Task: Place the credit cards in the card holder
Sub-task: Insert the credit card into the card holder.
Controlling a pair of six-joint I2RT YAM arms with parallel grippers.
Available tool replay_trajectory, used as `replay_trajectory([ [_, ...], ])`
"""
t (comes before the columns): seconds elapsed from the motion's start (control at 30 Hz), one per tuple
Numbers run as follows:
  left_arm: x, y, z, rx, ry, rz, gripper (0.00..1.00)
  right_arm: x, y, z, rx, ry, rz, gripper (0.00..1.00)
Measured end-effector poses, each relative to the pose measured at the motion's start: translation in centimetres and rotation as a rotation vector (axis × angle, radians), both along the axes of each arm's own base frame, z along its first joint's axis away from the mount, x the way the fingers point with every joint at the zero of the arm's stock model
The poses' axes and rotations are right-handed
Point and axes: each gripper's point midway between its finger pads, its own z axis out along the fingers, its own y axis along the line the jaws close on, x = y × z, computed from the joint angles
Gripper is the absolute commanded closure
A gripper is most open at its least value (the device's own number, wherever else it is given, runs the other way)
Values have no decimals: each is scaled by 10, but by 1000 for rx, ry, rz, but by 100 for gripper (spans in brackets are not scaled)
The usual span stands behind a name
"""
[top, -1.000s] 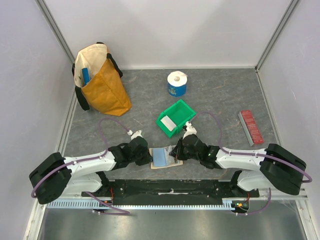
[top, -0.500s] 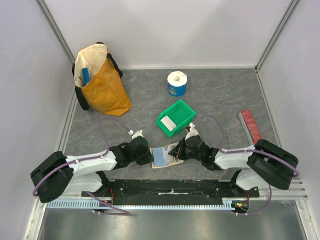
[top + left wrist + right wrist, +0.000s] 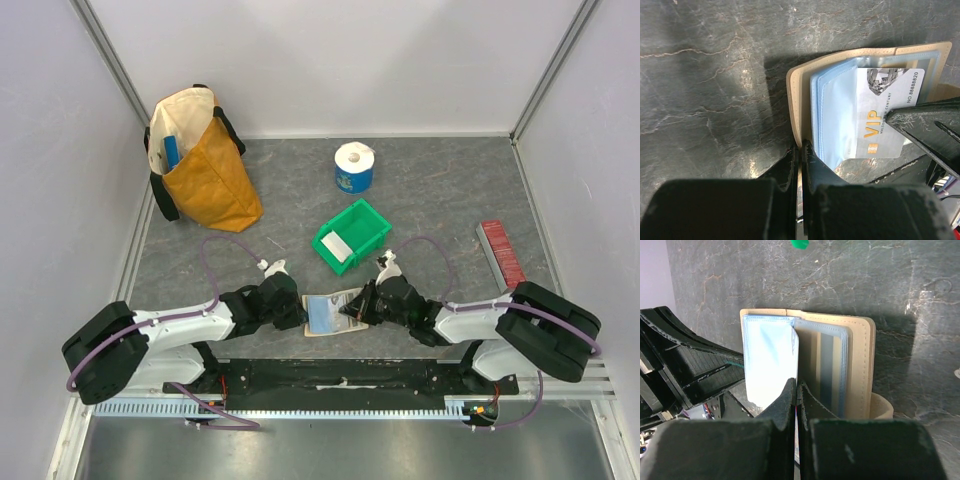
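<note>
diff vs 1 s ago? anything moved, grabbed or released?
Right end effector backed off a little to the right and toward the near edge, elbow folding in, and stays shut on the VIP card. Left end effector stays clamped on the card holder. Green bin, bag and toilet roll unmoved.

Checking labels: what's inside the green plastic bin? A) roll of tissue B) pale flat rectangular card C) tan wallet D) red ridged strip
B: the top view shows a pale flat rectangular card lying in the green plastic bin, the only thing seen in it.
</note>
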Motion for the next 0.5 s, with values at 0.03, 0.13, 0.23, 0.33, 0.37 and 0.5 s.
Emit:
replay_trajectory([
  [0.03,0,0,0,0,0,0,98,-1,-1,0,-2,3,-1,100],
  [0.13,0,-1,0,-2,0,-1,98,-1,-2,-1,-7,7,-1,100],
  [0.23,0,-1,0,-3,1,-2,98,-2,-1,-1,-7,10,3,100],
  [0.33,0,-1,0,-3,2,-3,98,-1,2,-2,-2,16,6,100],
  [0.37,0,-1,-1,-3,3,-3,98,-1,3,-2,1,20,7,100],
  [0.5,0,-1,-1,-3,3,-4,98,-1,12,-1,12,35,23,100],
])
